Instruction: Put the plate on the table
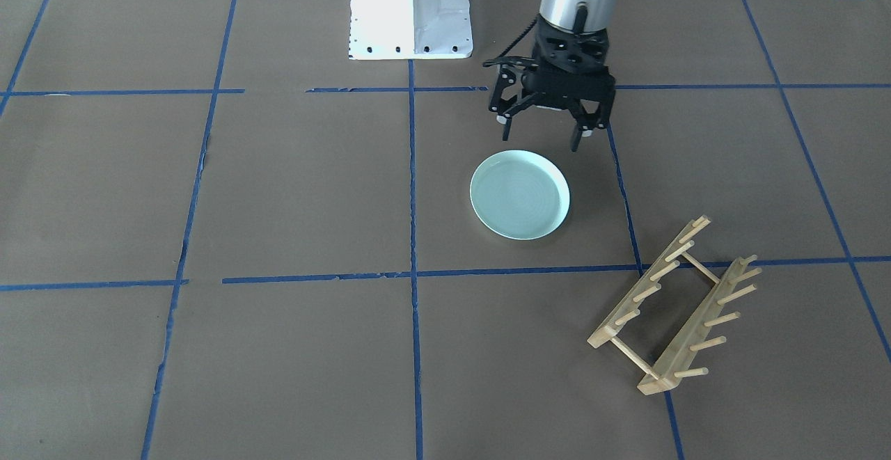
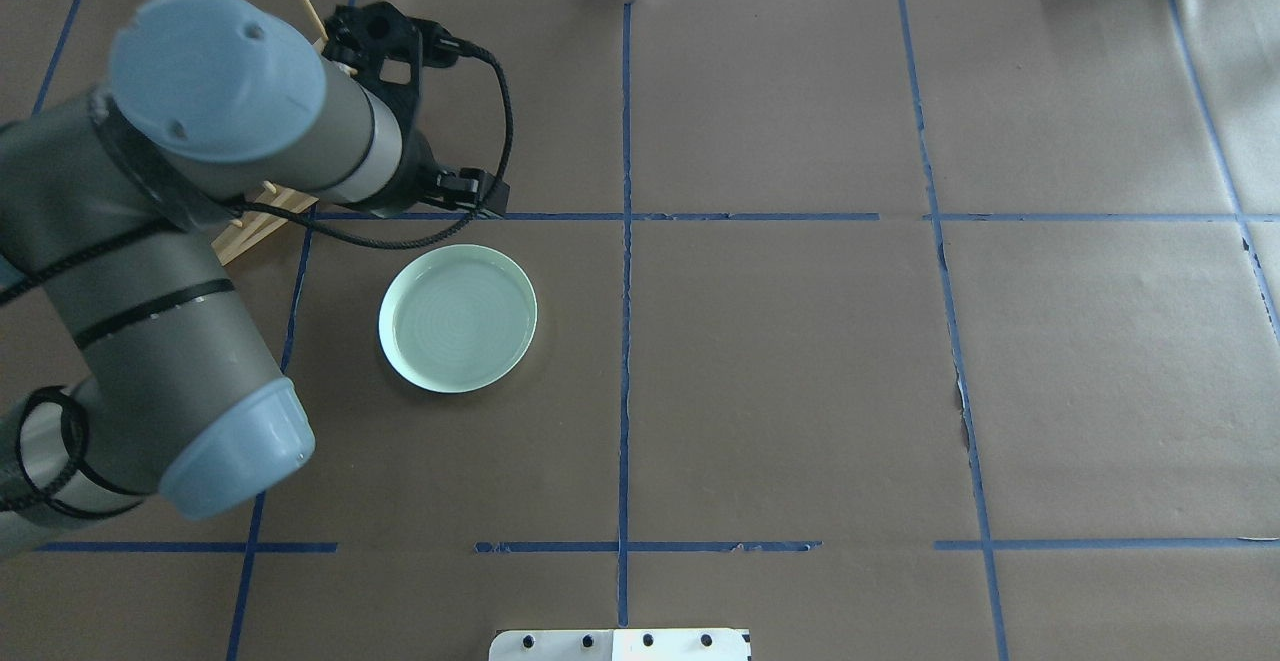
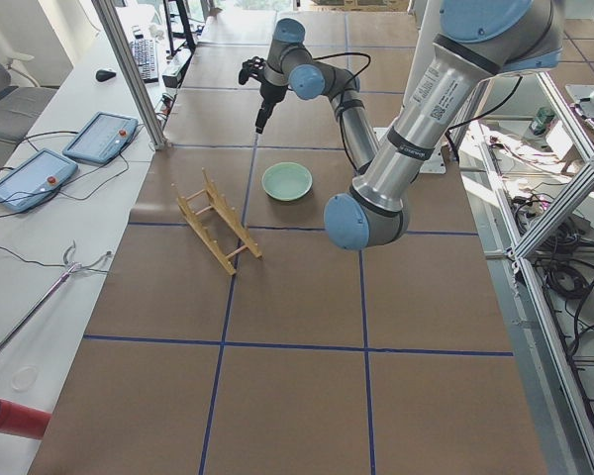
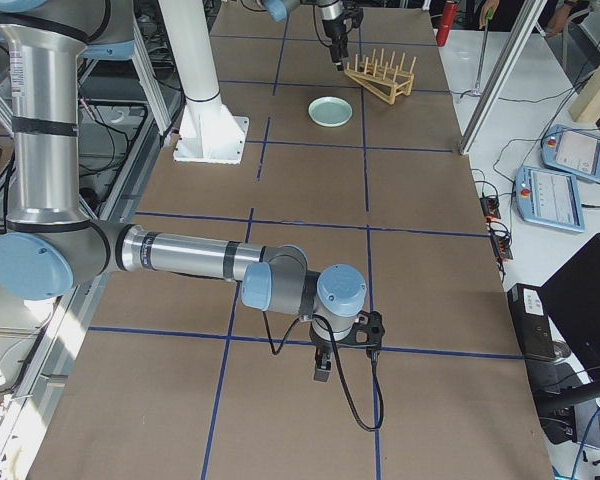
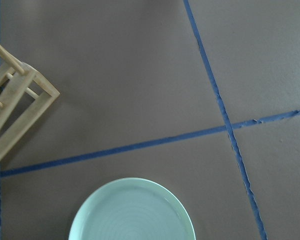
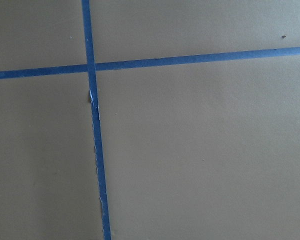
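Note:
The pale mint-green plate (image 1: 520, 194) lies flat on the brown table (image 1: 292, 188), inside a square of blue tape. It also shows in the overhead view (image 2: 458, 318) and at the bottom of the left wrist view (image 5: 132, 212). My left gripper (image 1: 540, 131) hangs open and empty above the table, high over the plate's edge on the side away from the robot, and does not touch the plate. My right gripper (image 4: 325, 365) is low over the table far from the plate. It is open.
A wooden peg rack (image 1: 675, 307) stands on the table beside the plate, empty; one end shows in the left wrist view (image 5: 15, 115). The white metal base (image 1: 411, 11) is behind the plate. The right wrist view shows only table and tape lines (image 6: 92, 100).

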You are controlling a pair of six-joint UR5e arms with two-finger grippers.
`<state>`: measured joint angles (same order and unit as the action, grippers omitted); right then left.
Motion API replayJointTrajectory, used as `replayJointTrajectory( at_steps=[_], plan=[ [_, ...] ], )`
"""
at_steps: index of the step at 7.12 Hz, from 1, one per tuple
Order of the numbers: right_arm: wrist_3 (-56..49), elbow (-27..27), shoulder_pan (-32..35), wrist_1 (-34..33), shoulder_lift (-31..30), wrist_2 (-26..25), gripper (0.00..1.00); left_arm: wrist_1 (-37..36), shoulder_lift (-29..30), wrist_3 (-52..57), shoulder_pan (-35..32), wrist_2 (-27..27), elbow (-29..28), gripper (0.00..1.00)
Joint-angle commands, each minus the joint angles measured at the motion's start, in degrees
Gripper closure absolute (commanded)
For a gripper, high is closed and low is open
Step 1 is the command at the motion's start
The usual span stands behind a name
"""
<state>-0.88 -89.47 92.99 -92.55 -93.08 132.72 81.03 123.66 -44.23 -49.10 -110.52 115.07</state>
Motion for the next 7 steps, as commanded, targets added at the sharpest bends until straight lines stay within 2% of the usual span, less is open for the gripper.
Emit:
replayJointTrajectory(
  at_steps=[1,2,3,5,6,7],
  plan=[
    [0.0,0.0,0.0,0.0,0.0,0.0,0.0,-0.1,-4.6,14.0,-12.2,-10.1,-0.5,0.0],
    [0.0,0.0,0.0,0.0,0.0,0.0,0.0,-0.5,-8.3,18.8,-19.4,-12.1,-0.5,0.0],
    [0.0,0.0,0.0,0.0,0.0,0.0,0.0,-0.7,-12.5,26.0,-23.5,-13.1,-1.0,0.0],
    [0.0,0.0,0.0,0.0,0.0,0.0,0.0,-0.4,-20.4,38.1,-34.2,-23.8,-7.0,0.0],
    [0.0,0.0,0.0,0.0,0.0,0.0,0.0,-0.3,-22.8,45.5,-38.5,-25.6,-11.8,0.0],
    [0.0,0.0,0.0,0.0,0.0,0.0,0.0,0.3,-24.9,48.7,-38.8,-25.5,-16.0,0.0]
  ],
)
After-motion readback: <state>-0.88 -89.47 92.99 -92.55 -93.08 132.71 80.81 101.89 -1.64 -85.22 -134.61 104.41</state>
